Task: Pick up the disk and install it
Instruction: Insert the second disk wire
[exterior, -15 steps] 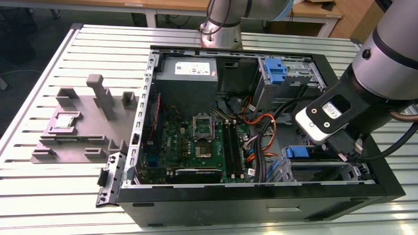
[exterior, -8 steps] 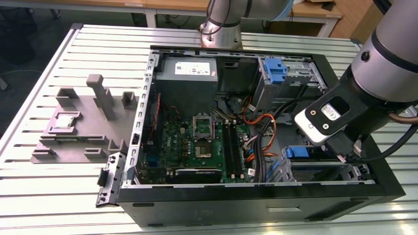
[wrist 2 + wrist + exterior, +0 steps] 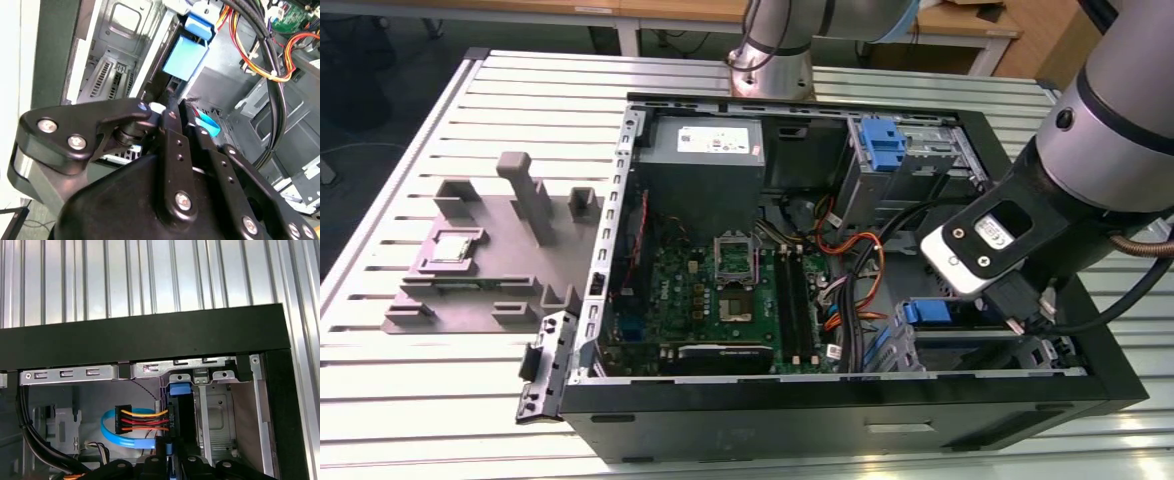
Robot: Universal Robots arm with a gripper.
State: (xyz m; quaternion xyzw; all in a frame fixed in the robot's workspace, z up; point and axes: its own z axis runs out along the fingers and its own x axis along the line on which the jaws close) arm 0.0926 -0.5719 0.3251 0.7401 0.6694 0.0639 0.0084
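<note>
The disk (image 3: 180, 407) shows edge-on in the first wrist view, a thin dark slab with a blue carrier end, standing upright in the metal drive bay (image 3: 215, 412) at the case's corner. My gripper (image 3: 167, 449) is shut on its near blue edge. In the second wrist view the black fingers (image 3: 172, 135) close together on the disk (image 3: 186, 56), whose light blue carrier end points into the bay. In the exterior view the disk's blue carrier (image 3: 929, 312) sits low in the bay at the case's near corner on the exterior view's right, just under the arm's wrist (image 3: 994, 245).
The open computer case (image 3: 854, 405) lies on a slatted metal table (image 3: 520, 80). Bundled black, orange and blue cables (image 3: 140, 422) run close beside the bay. A second blue latch piece (image 3: 883, 145) sits in the far drive cage. A grey fixture block (image 3: 494, 250) stands at the exterior view's left.
</note>
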